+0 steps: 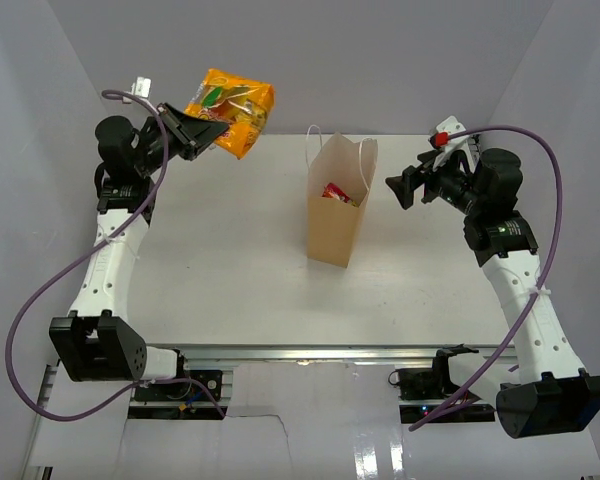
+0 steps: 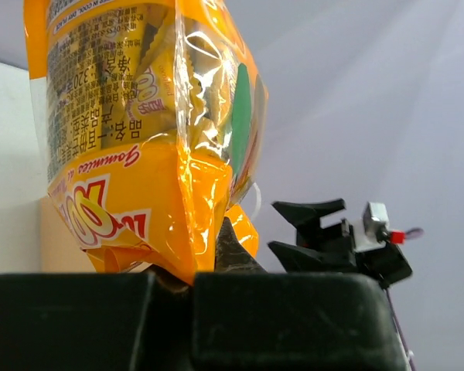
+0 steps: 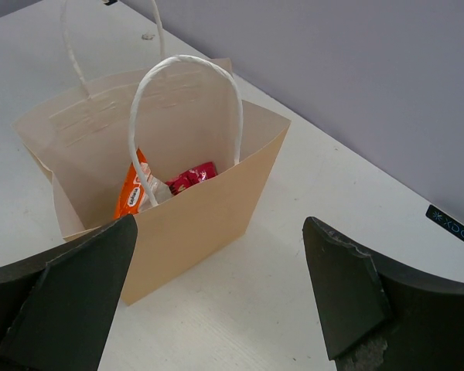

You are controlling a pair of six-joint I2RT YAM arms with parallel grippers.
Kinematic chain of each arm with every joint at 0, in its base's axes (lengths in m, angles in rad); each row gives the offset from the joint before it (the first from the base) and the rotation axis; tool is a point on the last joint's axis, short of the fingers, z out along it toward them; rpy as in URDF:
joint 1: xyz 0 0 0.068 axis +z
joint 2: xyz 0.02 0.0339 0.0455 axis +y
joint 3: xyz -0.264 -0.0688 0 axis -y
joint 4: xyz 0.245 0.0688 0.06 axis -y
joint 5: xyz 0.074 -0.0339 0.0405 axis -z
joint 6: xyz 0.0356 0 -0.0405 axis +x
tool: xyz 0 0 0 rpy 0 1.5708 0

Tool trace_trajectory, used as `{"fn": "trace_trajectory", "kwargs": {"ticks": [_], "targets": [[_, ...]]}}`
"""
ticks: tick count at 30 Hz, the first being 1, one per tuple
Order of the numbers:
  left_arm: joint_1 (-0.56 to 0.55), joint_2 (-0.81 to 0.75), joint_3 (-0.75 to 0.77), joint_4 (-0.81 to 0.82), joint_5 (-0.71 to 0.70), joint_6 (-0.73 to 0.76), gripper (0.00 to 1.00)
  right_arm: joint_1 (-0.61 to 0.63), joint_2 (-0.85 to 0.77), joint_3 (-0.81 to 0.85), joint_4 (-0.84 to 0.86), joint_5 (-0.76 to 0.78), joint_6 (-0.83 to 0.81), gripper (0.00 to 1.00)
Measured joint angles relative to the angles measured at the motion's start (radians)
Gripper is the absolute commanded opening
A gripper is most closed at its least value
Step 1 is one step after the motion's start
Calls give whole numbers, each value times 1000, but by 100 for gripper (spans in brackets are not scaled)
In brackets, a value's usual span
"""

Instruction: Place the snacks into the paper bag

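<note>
Holding the yellow packet (image 1: 232, 108) in the left gripper (image 1: 208, 133), jaws pinched shut on the pack's lower edge, the rest of it standing up past the fingers (crinkled, back label facing the wrist camera). It's in the air over the far-left part of the table (image 1: 230, 290), well apart from the paper bag (image 1: 335, 225)

Bag stands upright mid-table, mouth open, white handles (image 3: 187, 66) up. Inside, low down: a red packet (image 3: 192, 176) and an orange packet (image 3: 130, 197), so part of the job looks done

Right gripper (image 1: 405, 188) is wide open with nothing in it, hovering just beside the bag's right side and pointed at it. No loose packets visible on the table

Key geometry: in the top view the bag mouth lies to the right of the left gripper and a bit nearer the bases, and I judge it lower than the pack. Left arm has the load, so my read is a sideways carry to above the mouth, then release. Pack's long axis runs on from the fingers, away from the wrist; it looks close to the mouth's width, so I'd go in end-first. Risk: snagging a handle loop or tipping the light bag
</note>
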Motion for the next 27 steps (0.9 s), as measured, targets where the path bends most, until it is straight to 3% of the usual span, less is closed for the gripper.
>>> {"fn": "trace_trajectory", "kwargs": {"ticks": [8, 27], "targets": [[-205, 13, 198, -106, -12, 74, 0, -15, 0, 0, 2, 0, 6, 93], [-446, 279, 414, -491, -232, 326, 0, -45, -14, -16, 5, 0, 6, 93]]}}
